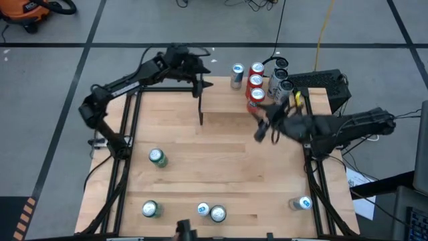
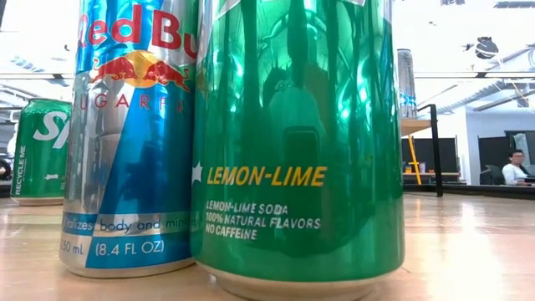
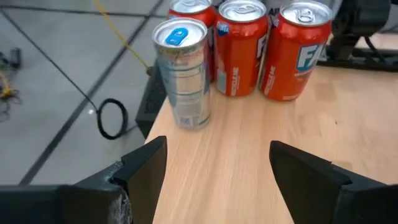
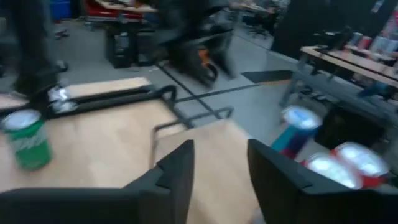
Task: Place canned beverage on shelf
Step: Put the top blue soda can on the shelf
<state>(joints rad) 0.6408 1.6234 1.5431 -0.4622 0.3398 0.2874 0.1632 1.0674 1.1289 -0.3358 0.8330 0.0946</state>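
Closest to the low camera, a green lemon-lime can fills most of the level view, touching a slim blue-and-silver can beside it, with another green can farther back. Seen from above, the light-wood table carries the shelf at its far edge, and cans already stand upright along the shelf's right end: a row of red cans with one slim silver can beside them.

Both arms reach over the shelf. The left gripper hovers above the shelf board with its fingers spread wide and empty, the silver can just ahead and the red ones behind it. The right gripper hangs beside the red row; its fingers stand narrow with nothing between them, apparently clear of the cans.

Cans not yet shelved stand upright on the near table: one green can at left, others along the front edge. The left arm looks nearer to that green one.
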